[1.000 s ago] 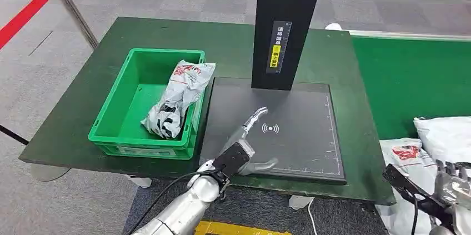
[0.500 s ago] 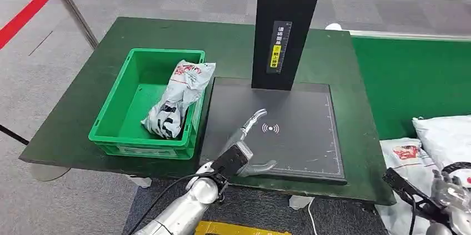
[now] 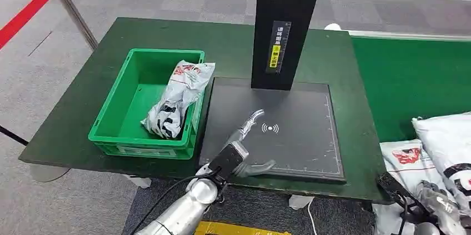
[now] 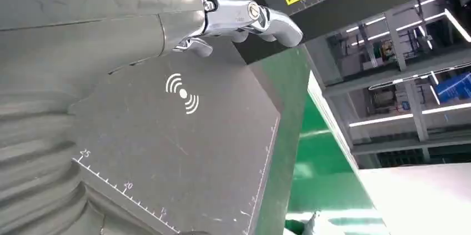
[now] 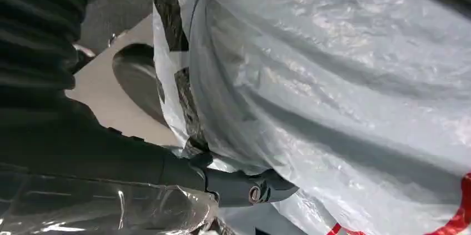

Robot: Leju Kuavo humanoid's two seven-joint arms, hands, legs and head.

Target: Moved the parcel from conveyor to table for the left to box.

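Two grey-white plastic parcels lie at the near end of the green conveyor (image 3: 411, 79): one with black print and one with red print (image 3: 408, 157). My right hand (image 3: 439, 207) is low among them, fingers apart, touching the plastic. In the right wrist view its thumb (image 5: 244, 188) lies straight against a crinkled parcel (image 5: 333, 79) that hides the fingers. My left hand (image 3: 244, 143) hovers open over the near left part of the black scan pad (image 3: 294, 129), holding nothing; its fingers (image 4: 250, 18) stretch toward the pad's wave mark. Another parcel (image 3: 178, 99) leans in the green bin (image 3: 111, 110).
A black scanner tower (image 3: 283, 29) stands at the back of the pad on the dark green table (image 3: 166, 35). A stanchion with a red rope (image 3: 66, 1) stands on the floor at the far left. The bin sits left of the pad.
My right hand has sunk from above the parcels down in among them at the frame's lower right. The left hand has stayed in place.
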